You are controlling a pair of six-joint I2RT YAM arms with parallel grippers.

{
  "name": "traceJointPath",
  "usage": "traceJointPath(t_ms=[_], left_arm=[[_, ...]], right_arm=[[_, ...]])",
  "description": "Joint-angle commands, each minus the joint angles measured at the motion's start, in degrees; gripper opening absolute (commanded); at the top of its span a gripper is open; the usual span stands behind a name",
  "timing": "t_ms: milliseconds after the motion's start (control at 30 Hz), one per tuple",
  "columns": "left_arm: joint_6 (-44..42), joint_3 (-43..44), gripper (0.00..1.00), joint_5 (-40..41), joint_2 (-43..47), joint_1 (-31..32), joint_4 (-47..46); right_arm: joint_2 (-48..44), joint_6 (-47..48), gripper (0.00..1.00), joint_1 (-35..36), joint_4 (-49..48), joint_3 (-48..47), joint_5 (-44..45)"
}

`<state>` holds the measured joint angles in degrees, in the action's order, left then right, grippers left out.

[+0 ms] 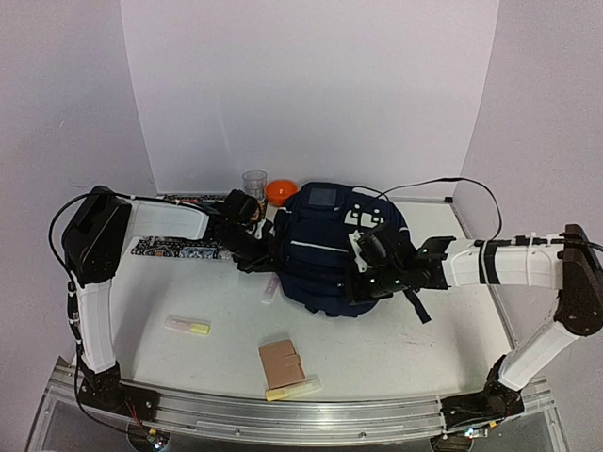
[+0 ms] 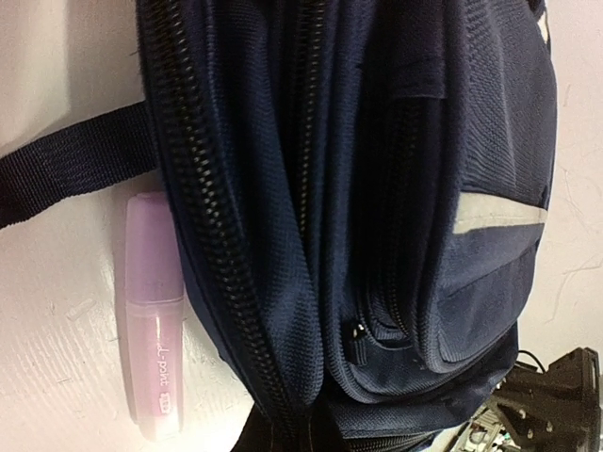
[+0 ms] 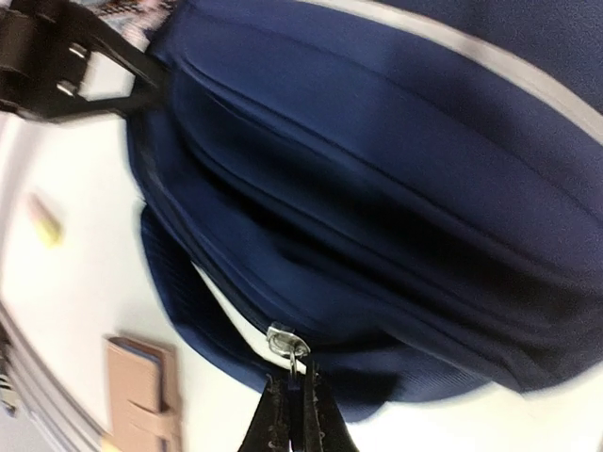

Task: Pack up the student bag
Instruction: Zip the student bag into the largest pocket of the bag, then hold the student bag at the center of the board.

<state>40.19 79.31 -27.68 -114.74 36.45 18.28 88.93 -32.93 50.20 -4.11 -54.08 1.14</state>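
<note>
Packing judged not yet begun | bag (image 1: pixel 330 250) lying mid-table (image 1: pixel 424 320) | right gripper (image 3: pixel 291 391) pinched shut on zip pull (image 3: pixel 283 341) | left gripper (image 1: pixel 252 256) shut at bag's left edge, hold unclear | wallet (image 1: pixel 281 363), highlighters (image 1: pixel 188 327) lying outside, to be packed.

White surface (image 1: pixel 405 344). Student bag (image 1: pixel 330 250) lies toward the back, the biggest item.

- Purple highlighter (image 2: pixel 155 320): just beside the bag's left edge, next to a strap.
- Orange bowl (image 1: pixel 280 191): behind-left of the bag, with a clear glass cup (image 1: pixel 254 182) just left of it.
- Patterned cloth (image 1: pixel 179 250): flat, left of the bag.
- Tan wallet (image 1: pixel 281 363): in front of the bag, with a yellow highlighter (image 1: pixel 294 389) at its near edge.
- Pink-and-yellow highlighter (image 1: pixel 188 327): front-left of the bag, well apart.
</note>
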Motion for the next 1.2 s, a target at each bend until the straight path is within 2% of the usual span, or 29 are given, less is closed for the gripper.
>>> traceJointPath(t_ms=[0, 100, 200, 233, 367, 433, 567, 733, 867, 1033, 1167], left_arm=[[-6.2, 5.05, 0.0, 10.04, -1.53, -4.19, 2.95], [-8.28, 7.84, 0.0, 12.64, -2.97, -4.98, 4.9], [-8.02, 10.37, 0.04, 11.45, -3.49, -4.97, 5.33], [-7.17, 10.75, 0.09, 10.31, -3.35, -4.84, 5.29], [-2.76, 10.14, 0.45, 9.27, -0.15, -2.99, 5.1], [1.16, 7.74, 0.58, 9.79, 2.46, -1.93, 4.54], [10.3, -1.06, 0.72, 11.45, 9.61, 0.41, 1.28], [21.43, -11.23, 0.8, 17.59, 19.55, 5.32, -3.84], [29.44, -16.79, 0.86, 18.56, 24.21, 8.08, -9.03], [32.96, -17.51, 0.87, 17.22, 21.78, 12.3, -12.84], [34.96, -17.92, 0.83, 16.67, 18.16, 14.29, -16.03]], right_arm=[[-3.64, 2.14, 0.0, -1.35, 24.54, 0.34, 9.63], [-4.25, 0.89, 0.0, -1.38, 29.74, 0.63, 9.93], [-5.44, 0.56, 0.0, -0.46, 29.57, -0.54, 6.15], [-5.68, 0.32, 0.0, 0.35, 28.29, -1.51, 4.72], [-4.27, -2.33, 0.0, 2.96, 22.78, -6.1, 0.41], [-2.56, -3.95, 0.0, 4.19, 20.51, -8.6, -0.09], [2.03, -5.58, 0.0, 6.59, 18.79, -13.65, 0.58], [5.77, -5.73, 0.0, 8.4, 16.47, -16.88, -0.49], [8.1, -4.67, 0.0, 9.34, 15.57, -18.94, -1.8], [10.72, -3.37, 0.0, 10.23, 14.67, -22.4, -3.42], [11.61, -2.29, 0.0, 10.39, 14.71, -24.2, -3.39]])
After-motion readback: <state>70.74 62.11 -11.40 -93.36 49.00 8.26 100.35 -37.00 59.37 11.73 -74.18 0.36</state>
